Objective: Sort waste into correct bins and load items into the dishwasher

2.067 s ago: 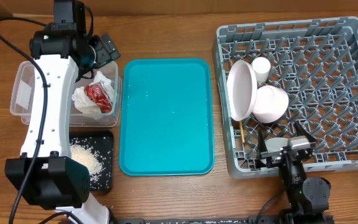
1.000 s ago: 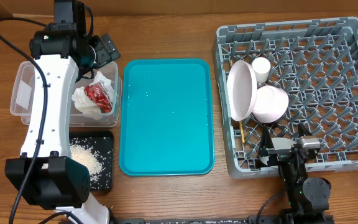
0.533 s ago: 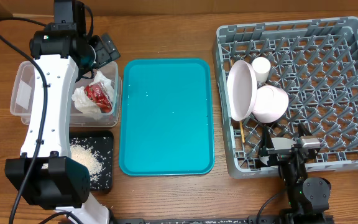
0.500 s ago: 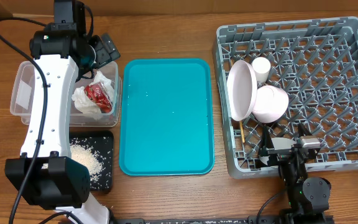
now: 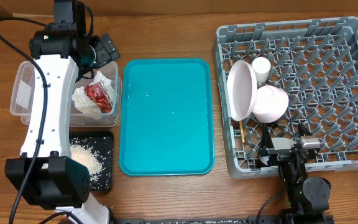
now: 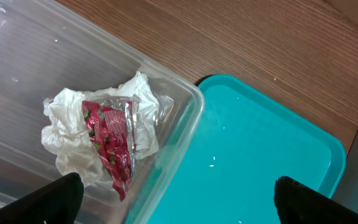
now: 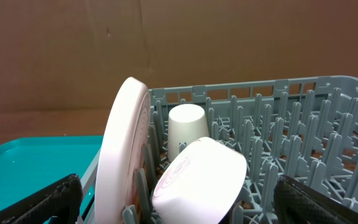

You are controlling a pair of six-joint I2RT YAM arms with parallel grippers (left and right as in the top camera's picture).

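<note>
Left fingers [image 6: 55,199] and right fingers [image 7: 48,199] stand spread, empty. The plate [image 5: 242,91], probably stiff and breakable, stands on edge at the dish rack's [image 5: 340,74] 9 o'clock, bowl [image 5: 271,103] just beside; I'd grip either by the rim. Soft napkin [image 5: 82,104] and slick-looking wrapper [image 5: 98,95] lie in the clear tub [image 5: 23,93]

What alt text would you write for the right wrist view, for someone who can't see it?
A pale pink plate stands on edge in a grey dish rack, with a tilted white-pink bowl beside it and a cream cup behind. A teal tray shows at lower left; the right gripper is open.
</note>
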